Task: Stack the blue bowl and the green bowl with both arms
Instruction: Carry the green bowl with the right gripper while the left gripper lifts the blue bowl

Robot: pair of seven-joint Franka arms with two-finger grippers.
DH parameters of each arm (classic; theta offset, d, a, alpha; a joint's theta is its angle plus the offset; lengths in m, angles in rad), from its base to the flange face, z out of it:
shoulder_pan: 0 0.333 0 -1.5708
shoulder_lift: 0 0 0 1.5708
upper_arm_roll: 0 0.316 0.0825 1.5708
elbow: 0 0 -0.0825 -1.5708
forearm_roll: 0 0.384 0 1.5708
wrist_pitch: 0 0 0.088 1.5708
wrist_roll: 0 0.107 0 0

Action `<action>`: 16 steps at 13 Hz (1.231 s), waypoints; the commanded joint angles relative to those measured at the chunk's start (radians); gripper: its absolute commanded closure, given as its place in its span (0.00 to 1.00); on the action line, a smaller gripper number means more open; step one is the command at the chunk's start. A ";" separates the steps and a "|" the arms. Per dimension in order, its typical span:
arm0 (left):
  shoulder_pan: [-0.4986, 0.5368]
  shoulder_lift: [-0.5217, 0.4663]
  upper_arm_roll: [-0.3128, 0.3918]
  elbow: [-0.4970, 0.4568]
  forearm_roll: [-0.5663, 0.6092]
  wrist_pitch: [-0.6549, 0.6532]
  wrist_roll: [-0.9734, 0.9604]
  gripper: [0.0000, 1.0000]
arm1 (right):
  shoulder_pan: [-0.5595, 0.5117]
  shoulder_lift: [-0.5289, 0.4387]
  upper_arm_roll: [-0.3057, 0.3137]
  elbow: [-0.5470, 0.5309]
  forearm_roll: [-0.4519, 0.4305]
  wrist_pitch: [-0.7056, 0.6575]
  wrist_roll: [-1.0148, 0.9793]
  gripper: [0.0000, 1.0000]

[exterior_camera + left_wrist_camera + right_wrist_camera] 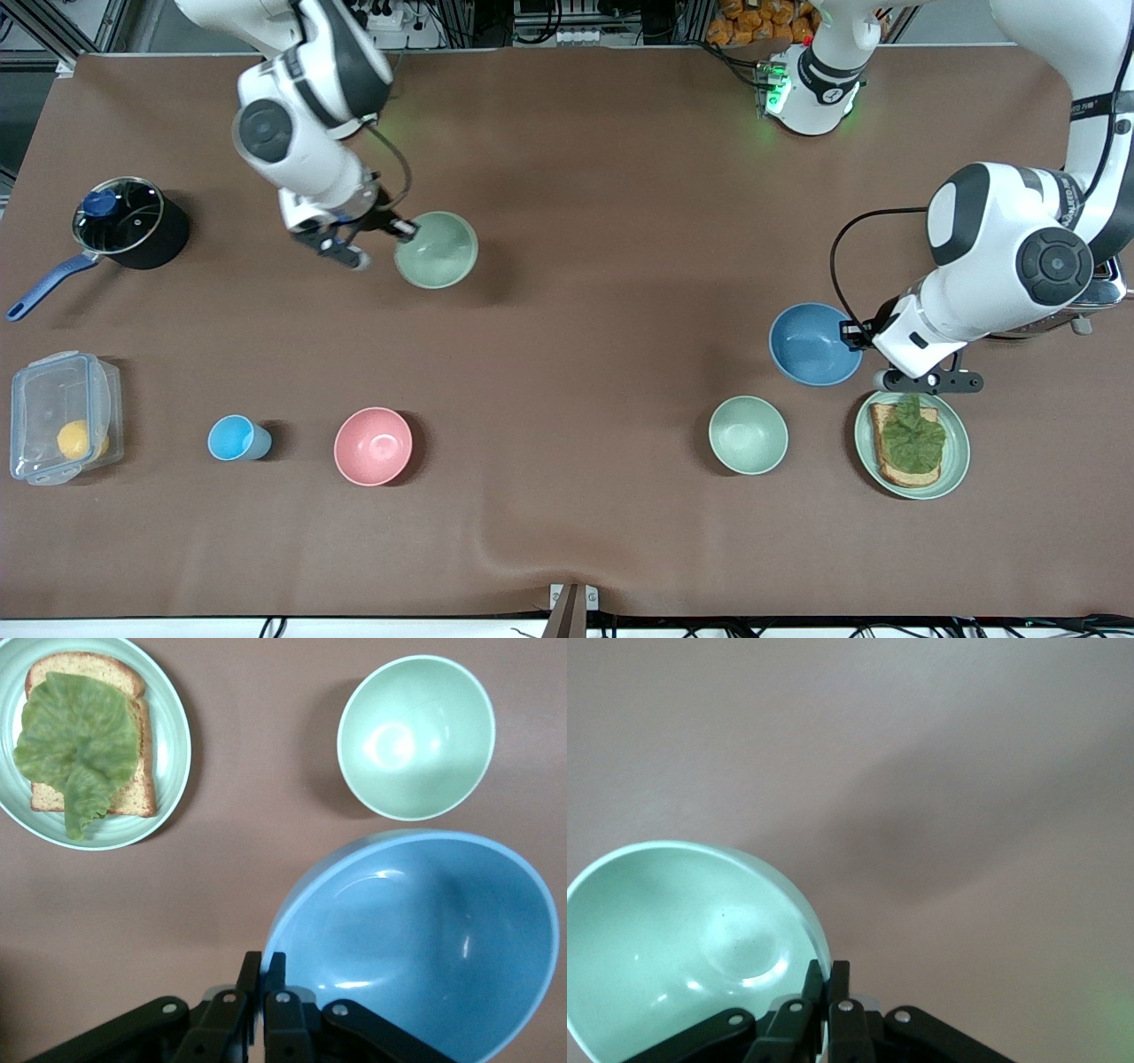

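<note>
My right gripper is shut on the rim of the green bowl. It holds the bowl over bare table toward the right arm's end, where the bowl casts a shadow. My left gripper is shut on the rim of the blue bowl. This bowl hangs tilted over the table toward the left arm's end, beside a plate of toast. One finger of each gripper is inside its bowl and one outside.
A paler mint bowl and a green plate with toast and lettuce lie close to the blue bowl. Toward the right arm's end are a pink bowl, a light-blue cup, a clear box and a lidded pot.
</note>
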 commanded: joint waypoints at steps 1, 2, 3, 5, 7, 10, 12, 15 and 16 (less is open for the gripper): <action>-0.002 -0.018 -0.018 0.049 -0.003 -0.071 -0.023 1.00 | 0.112 0.067 -0.011 0.037 0.022 0.090 0.162 1.00; -0.009 -0.014 -0.027 0.069 -0.019 -0.093 -0.048 1.00 | 0.156 0.104 -0.011 0.060 0.022 0.138 0.237 1.00; -0.012 -0.011 -0.044 0.078 -0.034 -0.099 -0.077 1.00 | 0.199 0.151 -0.011 0.092 0.022 0.166 0.306 1.00; -0.028 -0.007 -0.070 0.083 -0.037 -0.099 -0.152 1.00 | 0.274 0.240 -0.014 0.166 0.011 0.208 0.432 1.00; -0.066 0.008 -0.073 0.084 -0.036 -0.099 -0.233 1.00 | 0.322 0.294 -0.014 0.172 0.010 0.300 0.489 1.00; -0.109 0.034 -0.073 0.084 -0.037 -0.088 -0.304 1.00 | 0.391 0.362 -0.022 0.174 -0.004 0.397 0.561 1.00; -0.132 0.048 -0.073 0.084 -0.039 -0.081 -0.330 1.00 | 0.416 0.402 -0.022 0.175 -0.018 0.439 0.600 1.00; -0.146 0.057 -0.075 0.081 -0.066 -0.053 -0.335 1.00 | 0.448 0.454 -0.028 0.197 -0.044 0.485 0.659 1.00; -0.146 0.058 -0.075 0.080 -0.088 -0.050 -0.335 1.00 | 0.457 0.469 -0.029 0.209 -0.044 0.486 0.675 1.00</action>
